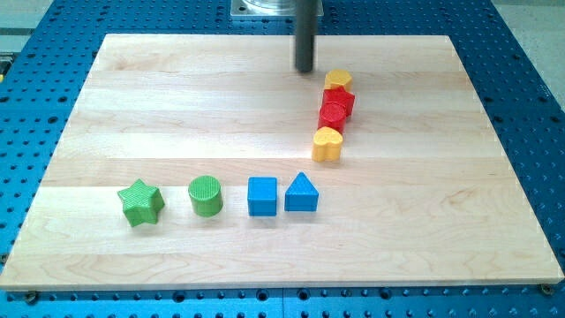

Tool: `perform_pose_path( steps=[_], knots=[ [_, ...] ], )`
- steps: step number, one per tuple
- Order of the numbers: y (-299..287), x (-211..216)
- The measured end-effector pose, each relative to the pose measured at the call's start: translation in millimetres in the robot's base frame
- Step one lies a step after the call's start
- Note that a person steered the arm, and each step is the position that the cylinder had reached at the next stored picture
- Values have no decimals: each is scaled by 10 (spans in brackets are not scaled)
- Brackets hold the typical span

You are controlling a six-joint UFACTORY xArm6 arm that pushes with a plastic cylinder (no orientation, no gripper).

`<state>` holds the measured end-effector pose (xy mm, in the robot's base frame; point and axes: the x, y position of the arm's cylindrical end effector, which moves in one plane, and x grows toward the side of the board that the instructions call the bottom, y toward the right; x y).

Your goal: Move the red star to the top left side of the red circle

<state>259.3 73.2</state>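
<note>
- Nearest the camera runs a row along the bench's lower part: green star [141, 202], green cylinder [206, 195], blue square [262, 196] and blue triangle [301, 193], all well apart from the work.
- Red star [342, 100] sits in a tight column at the view's upper right. It touches the red circle [333, 116] just below it and leans slightly to that circle's right (the two reds merge, so the shapes are my reading).
- Yellow block [338, 79] presses against the star from the view's top; its shape is unclear. Yellow heart [327, 144] lies just below the circle.
- My tip [305, 69] stands near the column, up and to the view's left of the star, touching no block.
- No pincer exists on this rig: a bare rod, holding nothing.
- Deciding relation: the star lies right of and below my tip, yet must travel left. I judge a push must start from the star's right flank, so going round comes first.
- Risk: the yellow block or circle may be dragged along.
- No brands, labels or writing are legible.
</note>
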Motion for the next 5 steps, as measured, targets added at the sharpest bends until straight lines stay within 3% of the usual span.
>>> perform_pose_path(
  steps=[1, 2, 3, 5],
  knots=[
    [592, 221],
    [753, 689],
    [259, 793],
    [-142, 1037]
  ],
)
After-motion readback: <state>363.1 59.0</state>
